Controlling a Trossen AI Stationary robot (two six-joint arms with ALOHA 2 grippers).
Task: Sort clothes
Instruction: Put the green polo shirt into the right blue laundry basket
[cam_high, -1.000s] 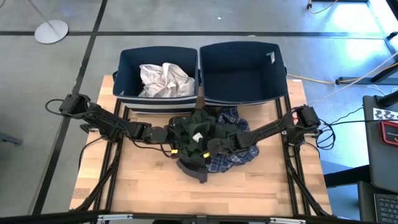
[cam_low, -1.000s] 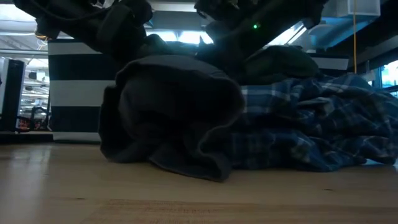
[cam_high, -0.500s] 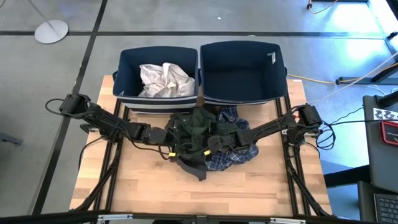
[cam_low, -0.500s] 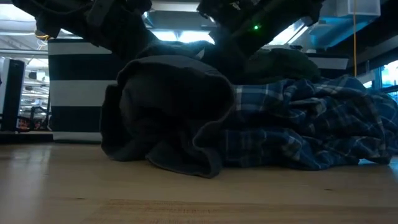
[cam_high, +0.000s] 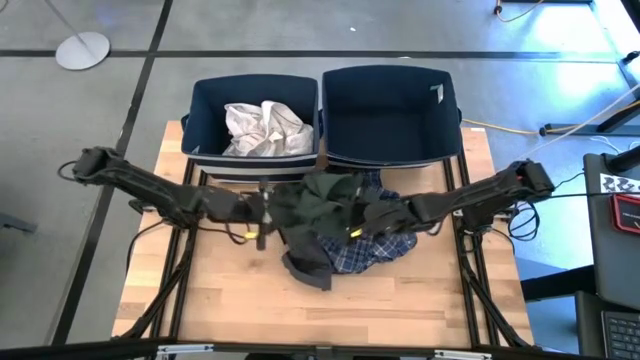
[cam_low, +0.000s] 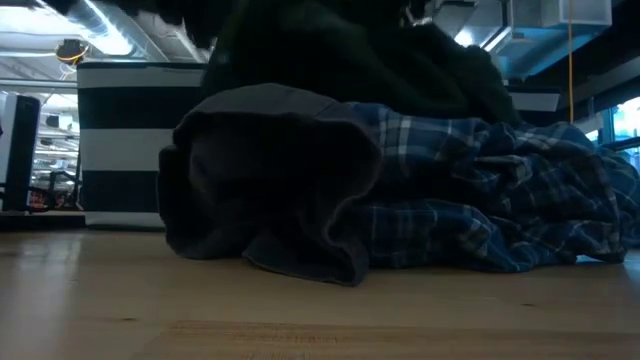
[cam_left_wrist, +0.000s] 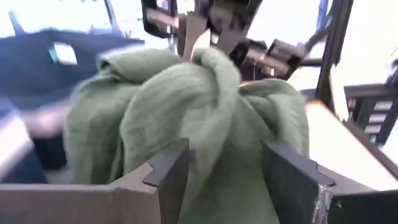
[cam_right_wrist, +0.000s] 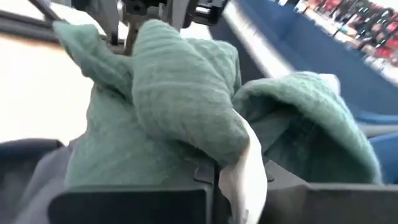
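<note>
The wooden table (cam_high: 220, 290) has light boards and sits on a grey floor. Two navy bins stand side by side at its far edge, the left bin (cam_high: 204, 150) and the right bin (cam_high: 440, 150). Near the middle, the dark grey garment (cam_low: 270, 190) and the blue-white plaid shirt (cam_low: 480, 210) lie right on the wood, touching each other.

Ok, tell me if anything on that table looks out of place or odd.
Nothing damaged or spilled. The left gripper and right gripper both clamp the dark green garment above a rumpled heap of plaid shirt and dark grey garment. Only the white garment is binned.
</note>
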